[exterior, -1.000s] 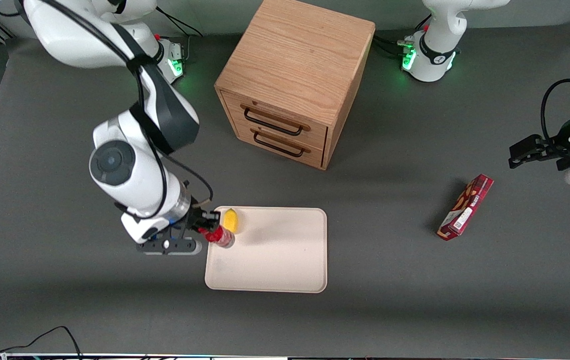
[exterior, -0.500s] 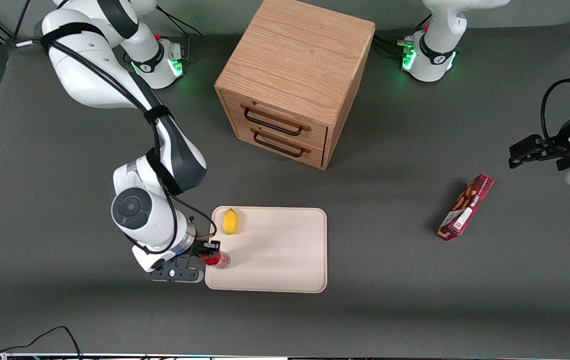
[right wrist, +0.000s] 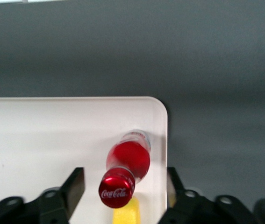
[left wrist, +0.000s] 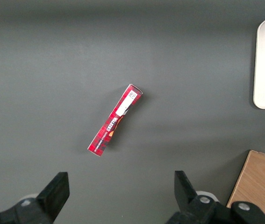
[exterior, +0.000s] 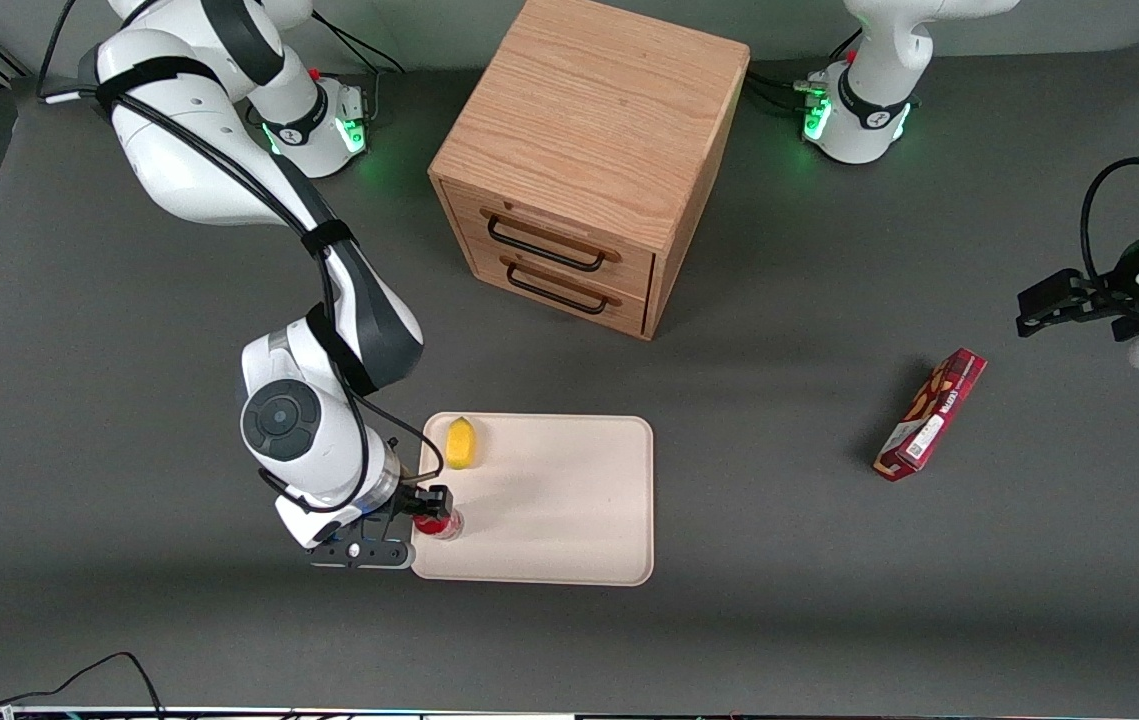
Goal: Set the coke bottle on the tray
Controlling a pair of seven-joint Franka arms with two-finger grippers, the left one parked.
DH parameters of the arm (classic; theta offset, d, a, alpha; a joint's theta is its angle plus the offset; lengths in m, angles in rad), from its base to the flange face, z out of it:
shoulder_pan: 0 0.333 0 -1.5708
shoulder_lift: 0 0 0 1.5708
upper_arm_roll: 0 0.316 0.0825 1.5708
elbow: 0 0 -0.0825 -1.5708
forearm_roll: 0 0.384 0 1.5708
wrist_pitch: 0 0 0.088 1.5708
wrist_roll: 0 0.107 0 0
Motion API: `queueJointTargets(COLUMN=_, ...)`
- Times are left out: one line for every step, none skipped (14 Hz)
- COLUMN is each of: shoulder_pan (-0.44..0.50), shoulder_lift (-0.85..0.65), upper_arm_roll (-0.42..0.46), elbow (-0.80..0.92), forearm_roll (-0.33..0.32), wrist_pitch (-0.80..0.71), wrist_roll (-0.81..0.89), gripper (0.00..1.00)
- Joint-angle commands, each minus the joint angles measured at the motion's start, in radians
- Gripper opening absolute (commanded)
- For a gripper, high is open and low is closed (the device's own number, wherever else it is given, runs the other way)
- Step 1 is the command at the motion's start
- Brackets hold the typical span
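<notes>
Gripper (right wrist: 123,186) fingers spread, flanking coke bottle (right wrist: 128,161) upright on tray (right wrist: 39,135) corner; front view adds wooden cabinet (exterior: 584,160), dark grey table (exterior: 829,600).

I see a big dark grey table (exterior: 829,560) with a light brown wooden drawer box (exterior: 589,160) on it.

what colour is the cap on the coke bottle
Red with white script, clearest in the right wrist view: coke bottle on the tray, between the gripper jaws.
</notes>
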Motion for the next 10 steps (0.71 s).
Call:
queueJointTargets(shoulder_pan=-0.002, shoulder_lift=-0.124, upper_arm_roll=-0.005, elbow=-0.055, forearm_roll=-0.013, wrist_pitch=-0.107, wrist_roll=-0.009, gripper=1.00)
queueJointTargets(shoulder_pan=-0.022, shoulder_lift=-0.202, upper_arm_roll=0.000, elbow=-0.122, forearm_roll=-0.007, wrist_pitch=-0.147, wrist_roll=-0.009, gripper=1.00)
queueJointTargets(shoulder_pan=-0.054, shoulder_lift=-0.306, upper_arm_roll=0.007, elbow=-0.217, forearm_roll=0.005, wrist_pitch=-0.175, wrist_roll=-0.009, gripper=1.00)
queueJointTargets(shoulder_pan=-0.102, shoulder_lift=-0.407, upper_arm_roll=0.027, elbow=-0.318, forearm_roll=0.033, wrist_pitch=-0.184, wrist_roll=-0.010, gripper=1.00)
queueJointTargets(shoulder_pan=-0.158, shoulder_lift=-0.506, upper_arm_roll=0.050, elbow=-0.419, forearm_roll=0.038, wrist_pitch=-0.183, wrist_roll=-0.024, gripper=1.00)
queueJointTargets(shoulder_pan=-0.221, shoulder_lift=-0.611, upper_arm_roll=0.076, elbow=-0.528, forearm_roll=0.041, wrist_pitch=-0.183, wrist_roll=-0.082, gripper=1.00)
queueJointTargets(shoulder_pan=-0.293, shoulder_lift=-0.707, upper_arm_roll=0.102, elbow=-0.625, forearm_roll=0.047, wrist_pitch=-0.184, wrist_roll=-0.143, gripper=1.00)
queueJointTargets(shoulder_pan=-0.362, shoulder_lift=-0.785, upper_arm_roll=0.122, elbow=-0.679, forearm_roll=0.062, wrist_pitch=-0.209, wrist_roll=-0.217, gripper=1.00)
queueJointTargets(shoulder_pan=-0.428, shoulder_lift=-0.834, upper_arm_roll=0.124, elbow=-0.683, forearm_roll=0.074, wrist_pitch=-0.294, wrist_roll=-0.327, gripper=1.00)
queueJointTargets(shoulder_pan=-0.493, shoulder_lift=-0.882, upper_arm_roll=0.122, elbow=-0.676, forearm_roll=0.099, wrist_pitch=-0.366, wrist_roll=-0.426, gripper=1.00)
